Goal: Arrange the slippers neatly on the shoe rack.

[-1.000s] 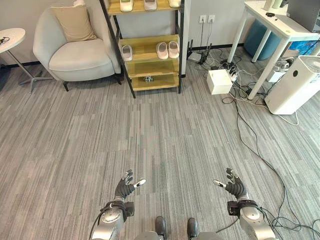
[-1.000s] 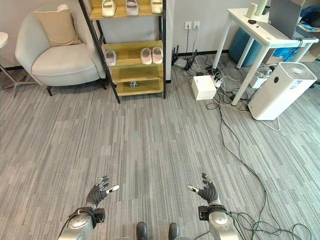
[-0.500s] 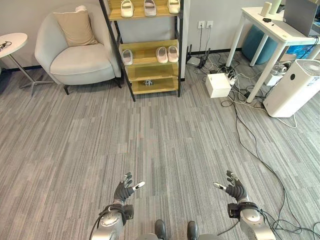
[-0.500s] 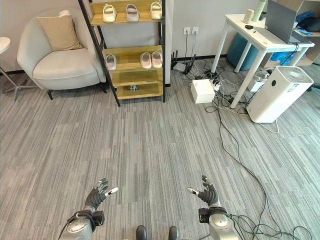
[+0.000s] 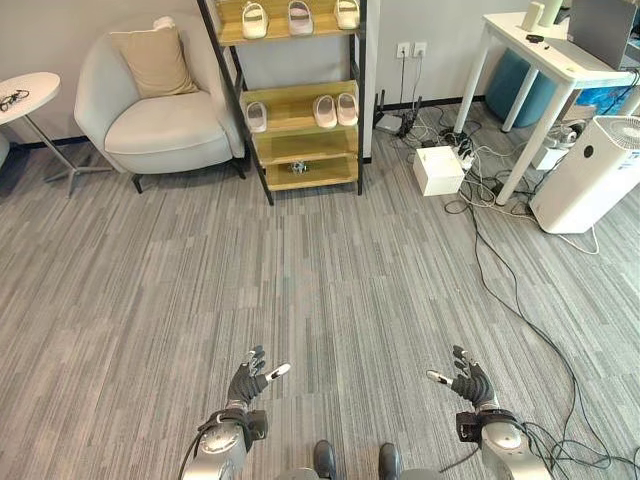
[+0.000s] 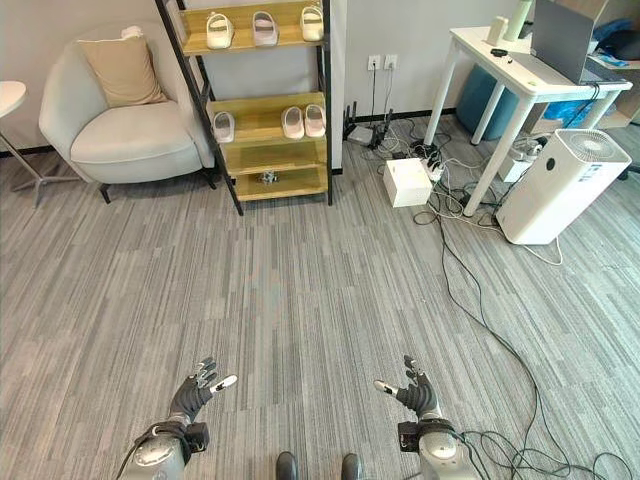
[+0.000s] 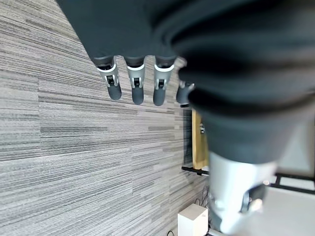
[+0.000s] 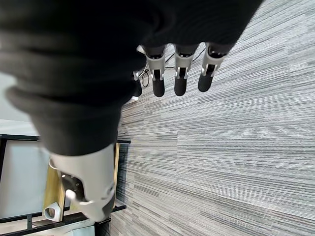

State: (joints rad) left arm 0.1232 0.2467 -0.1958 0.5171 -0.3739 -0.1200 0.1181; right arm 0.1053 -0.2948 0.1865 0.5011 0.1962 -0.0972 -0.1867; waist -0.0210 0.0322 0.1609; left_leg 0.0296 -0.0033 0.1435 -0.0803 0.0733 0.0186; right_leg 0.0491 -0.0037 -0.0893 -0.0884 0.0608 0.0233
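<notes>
The wooden shoe rack (image 5: 290, 100) with a black frame stands against the far wall. Its top shelf holds three pale slippers (image 5: 300, 14). The middle shelf carries one slipper (image 5: 256, 115) on the left and a pink pair (image 5: 336, 108) on the right. A small dark object (image 5: 297, 167) lies on the lowest shelf. My left hand (image 5: 250, 380) and right hand (image 5: 468, 381) hover well above the carpet, far from the rack, both open and empty. Straight fingers (image 7: 133, 83) show in the left wrist view, and straight fingers (image 8: 179, 73) in the right wrist view.
A grey armchair (image 5: 165, 125) with a tan cushion stands left of the rack, a round side table (image 5: 25, 95) beyond it. To the right are a white box (image 5: 438, 168), loose cables (image 5: 500, 260), a white table (image 5: 560, 60) and an air purifier (image 5: 590, 170).
The whole picture has shifted a little, so the camera moved: more of the rack's top shelf shows. Both hands stay open, in nearly the same place.
</notes>
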